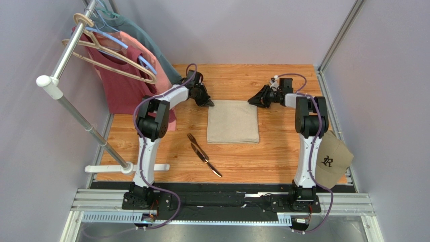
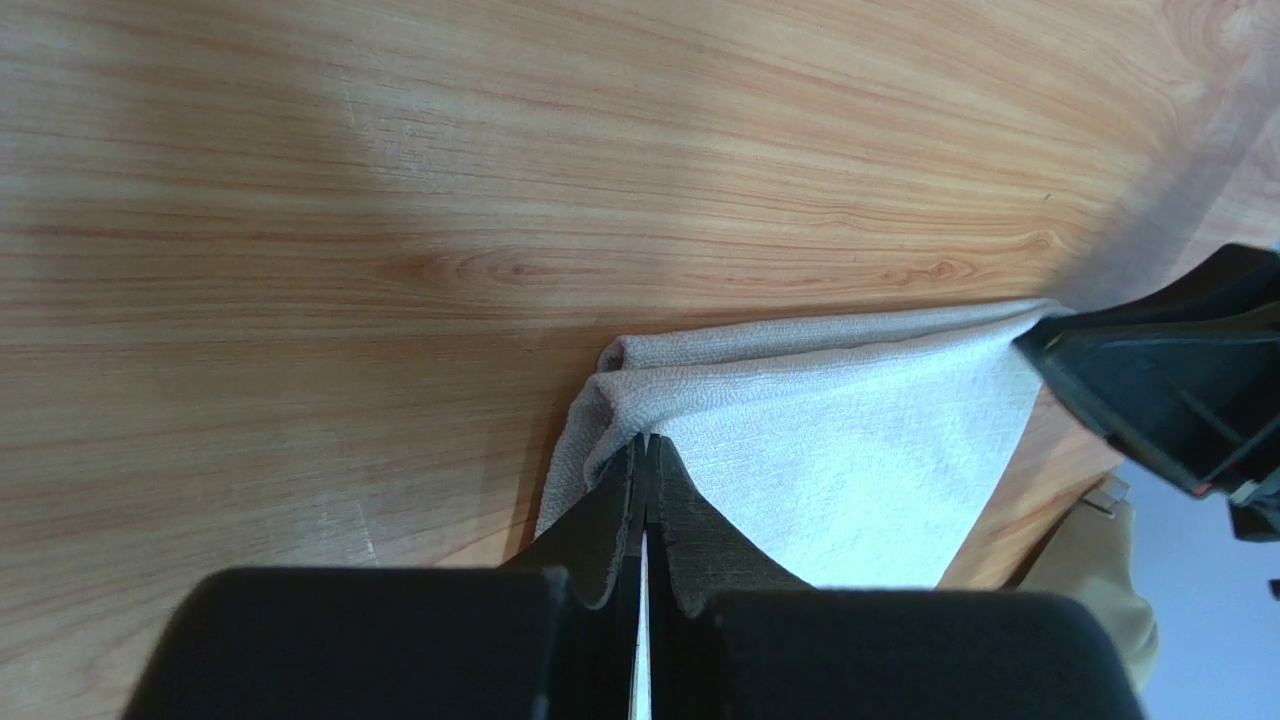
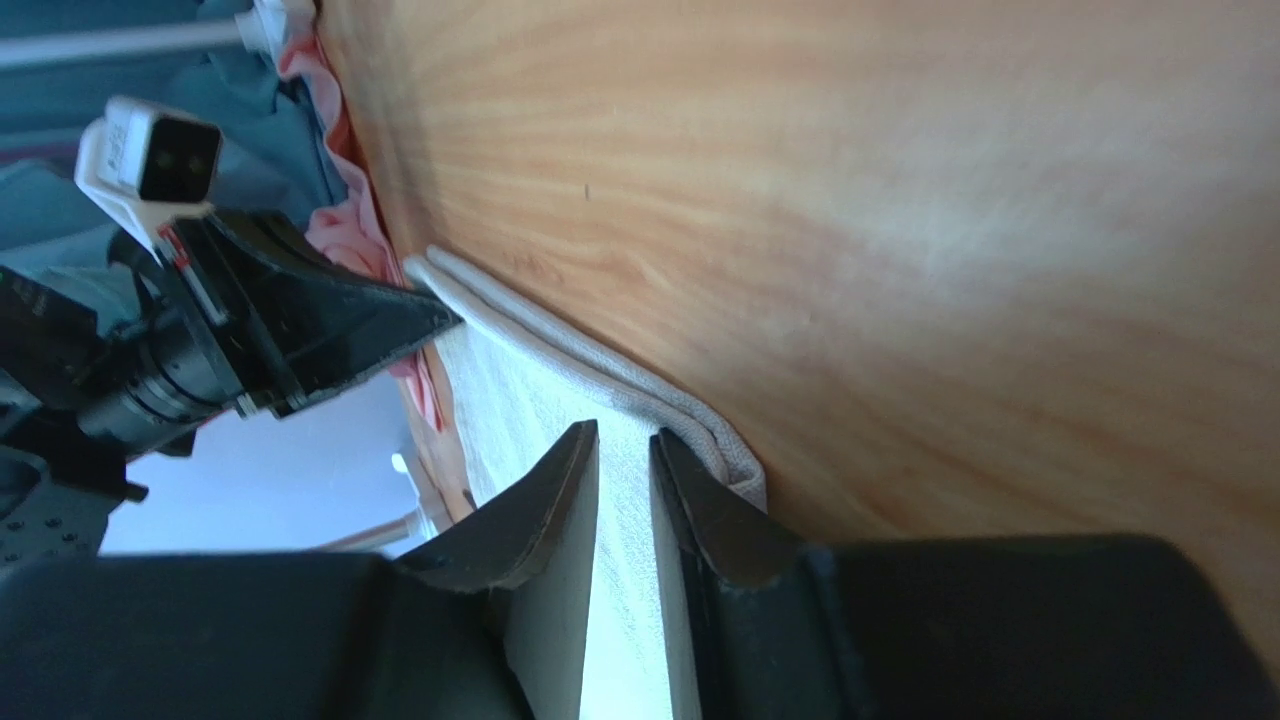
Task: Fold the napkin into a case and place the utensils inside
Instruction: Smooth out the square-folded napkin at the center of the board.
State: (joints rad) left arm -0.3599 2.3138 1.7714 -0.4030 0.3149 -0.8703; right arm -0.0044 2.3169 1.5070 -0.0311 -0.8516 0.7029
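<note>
The beige napkin (image 1: 233,122) lies flat as a folded rectangle in the middle of the wooden table. My left gripper (image 1: 208,102) is at its far left corner; in the left wrist view the jaws are shut (image 2: 648,443), and the cloth (image 2: 842,435) bunches up at their tips. My right gripper (image 1: 251,101) is at the far right corner, its jaws a little open (image 3: 624,435) over the napkin's folded edge (image 3: 526,390), gripping nothing. The dark fork (image 1: 195,142) and knife (image 1: 208,162) lie slanted on the table, to the near left of the napkin.
A clothes rack (image 1: 75,108) with red and pink shirts (image 1: 126,65) on hangers stands at the far left, close to the left arm. A tan cap (image 1: 333,159) with a dark logo hangs at the table's right edge by the right arm.
</note>
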